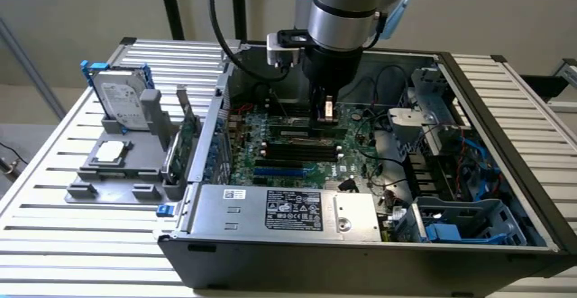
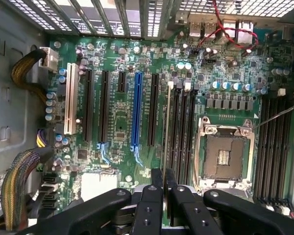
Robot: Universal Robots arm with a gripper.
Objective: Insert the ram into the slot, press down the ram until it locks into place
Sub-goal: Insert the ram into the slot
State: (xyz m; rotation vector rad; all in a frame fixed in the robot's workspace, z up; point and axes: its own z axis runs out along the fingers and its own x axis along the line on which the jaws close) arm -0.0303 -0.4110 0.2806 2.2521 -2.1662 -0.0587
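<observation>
counts. arm (image 1: 347, 7): 1. gripper (image 2: 164, 182): 1. ram (image 2: 166, 132): 1. case (image 1: 361, 264): 1. motherboard (image 2: 112, 100): 1. cpu socket (image 2: 225, 156): 1. memory socket banks (image 2: 183, 132): 2, one each side of cpu socket; sockets per bank unclear. long black slots (image 2: 88, 105): 3. short black slot (image 2: 121, 81): 1. blue slot (image 2: 135, 107): 1. white slot (image 2: 71, 98): 1. psu (image 1: 270, 210): 1. hard drive (image 1: 121, 98): 1. upright card (image 1: 186, 132): 1. grey fixture (image 1: 117, 176): 1. sleeved cable bundles (image 2: 24, 68): 2.

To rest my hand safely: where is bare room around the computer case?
The slatted metal table is bare in front of the grey plastic fixture and past the black computer case on the exterior view's right. Inside is crowded: the fingers hold the thin green ram stick at the green motherboard.
</observation>
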